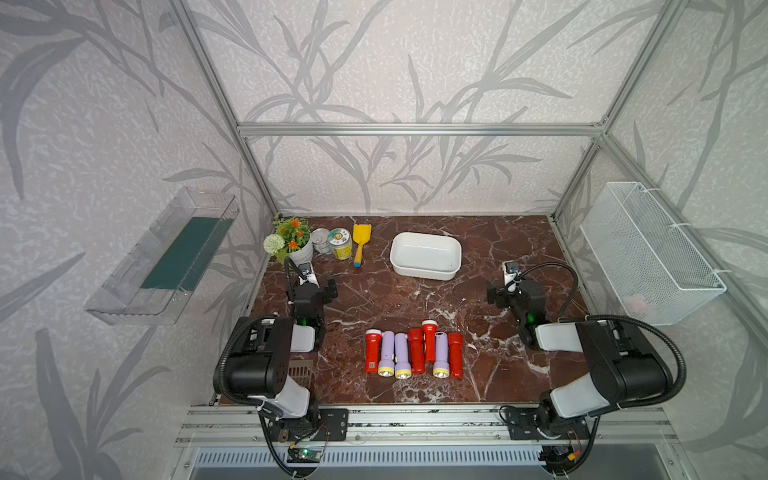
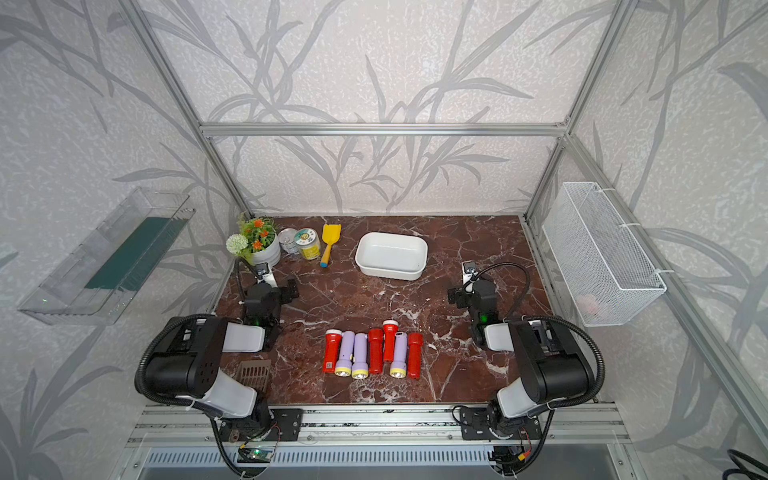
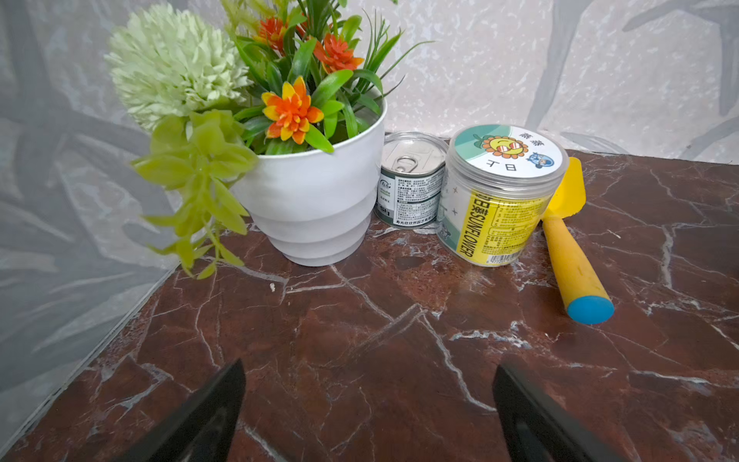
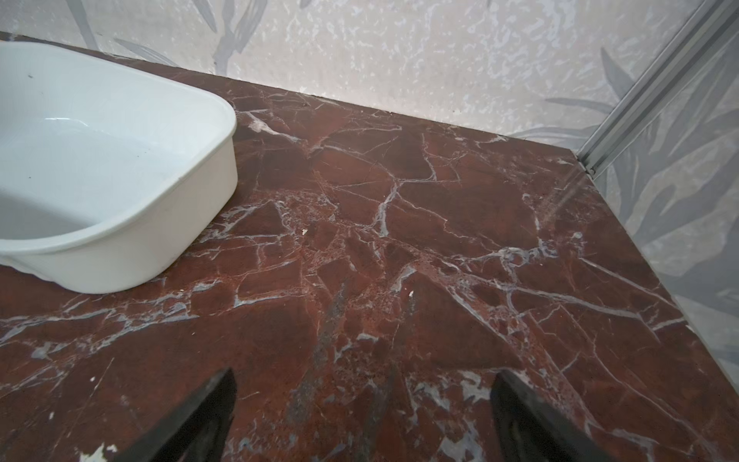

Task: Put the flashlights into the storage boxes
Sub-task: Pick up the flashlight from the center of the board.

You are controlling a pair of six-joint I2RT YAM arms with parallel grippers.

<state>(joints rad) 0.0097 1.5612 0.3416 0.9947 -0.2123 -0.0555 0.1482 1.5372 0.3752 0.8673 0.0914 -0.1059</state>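
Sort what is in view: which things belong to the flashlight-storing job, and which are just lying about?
Job: four red flashlights, three lilac flashlights, white storage tub.

Lying about: potted artificial flowers, tin can, sunflower jar, yellow toy shovel, wire mesh basket, clear wall bin, brown slotted grate.

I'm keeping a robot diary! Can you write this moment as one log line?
stage: not started | flashlights: seven in a row, none boxed | white tub: empty | left gripper: open | right gripper: open
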